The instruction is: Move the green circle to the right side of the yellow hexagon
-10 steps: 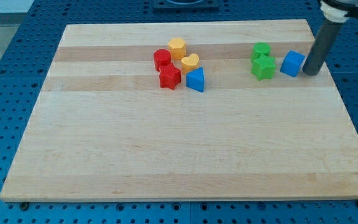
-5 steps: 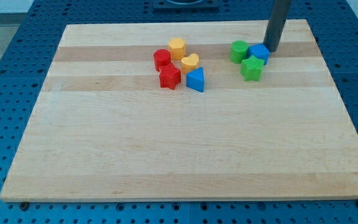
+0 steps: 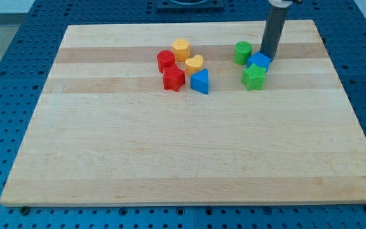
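Note:
The green circle (image 3: 243, 52) sits on the board toward the view's upper right. The yellow hexagon (image 3: 181, 48) is to its left, at the top of a cluster. My tip (image 3: 269, 58) stands just right of the green circle and touches the upper right of a blue cube (image 3: 257, 63). A green star (image 3: 254, 77) lies just below the blue cube.
Around the yellow hexagon lie a red circle (image 3: 165, 60), a red star (image 3: 173, 79), a yellow heart (image 3: 194, 64) and a blue triangle (image 3: 200, 81). The wooden board (image 3: 183, 159) ends just above the hexagon and the rod.
My tip swept left from the board's right side, pushing the blue cube and both green blocks left. In the last half second it shifted slightly left and down; the blue cube and green star moved down.

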`<state>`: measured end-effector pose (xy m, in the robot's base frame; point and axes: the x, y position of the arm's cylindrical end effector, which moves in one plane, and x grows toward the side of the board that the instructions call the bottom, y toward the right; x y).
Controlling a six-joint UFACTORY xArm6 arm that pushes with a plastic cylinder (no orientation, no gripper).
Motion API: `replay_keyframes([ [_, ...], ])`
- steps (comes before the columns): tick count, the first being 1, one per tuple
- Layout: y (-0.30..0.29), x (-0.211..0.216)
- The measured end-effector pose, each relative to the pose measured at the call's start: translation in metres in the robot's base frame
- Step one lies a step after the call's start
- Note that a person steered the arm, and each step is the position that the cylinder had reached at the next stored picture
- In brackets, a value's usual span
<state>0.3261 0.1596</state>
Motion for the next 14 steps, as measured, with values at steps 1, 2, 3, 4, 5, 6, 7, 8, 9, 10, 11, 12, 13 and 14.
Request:
replay_keyframes([
  [1,-0.004,0.003],
  [2,-0.022,-0.005],
  [3,-0.049,-0.010],
  [4,-0.060,-0.010],
  [5,-0.059,-0.010],
  [6,-0.039,-0.012],
  [7,-0.020,-0.024],
  [8,-0.017,-0.036],
  [9,-0.025,-0.038],
  [10,-0.040,-0.038],
  [11,-0.059,-0.038],
  [12,-0.071,-0.038],
  [13,-0.084,-0.038],
  [14,-0.092,-0.038],
])
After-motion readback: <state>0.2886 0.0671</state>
